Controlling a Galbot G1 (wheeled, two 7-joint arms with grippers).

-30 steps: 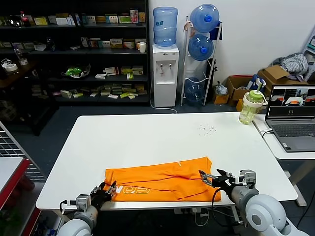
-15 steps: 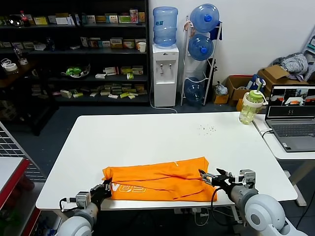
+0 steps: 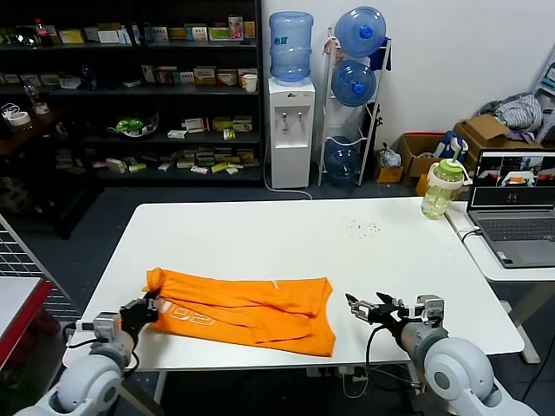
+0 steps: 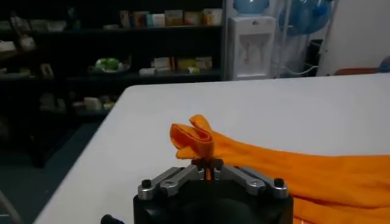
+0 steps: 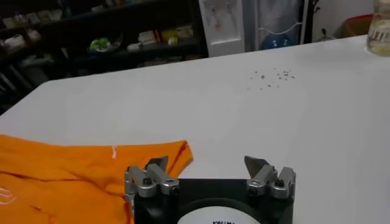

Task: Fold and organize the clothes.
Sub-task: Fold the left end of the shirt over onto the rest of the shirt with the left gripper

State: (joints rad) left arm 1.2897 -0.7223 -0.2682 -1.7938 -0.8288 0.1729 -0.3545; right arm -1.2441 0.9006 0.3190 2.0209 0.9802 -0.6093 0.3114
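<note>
Orange T-shirt (image 3: 243, 310) lies folded lengthwise on the near left part of the white table (image 3: 286, 243), white lettering showing near its left end. Left gripper (image 3: 143, 310) is clamped on the shirt's bunched left end at the table's near left edge. Right gripper (image 3: 362, 308) hovers with jaws wide apart and empty, just right of the shirt, not touching it.

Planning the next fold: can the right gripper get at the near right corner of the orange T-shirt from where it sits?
Probably yes. The right gripper stands open just beside the orange T-shirt, with only bare table between them. The left gripper pinches the opposite end.
</note>
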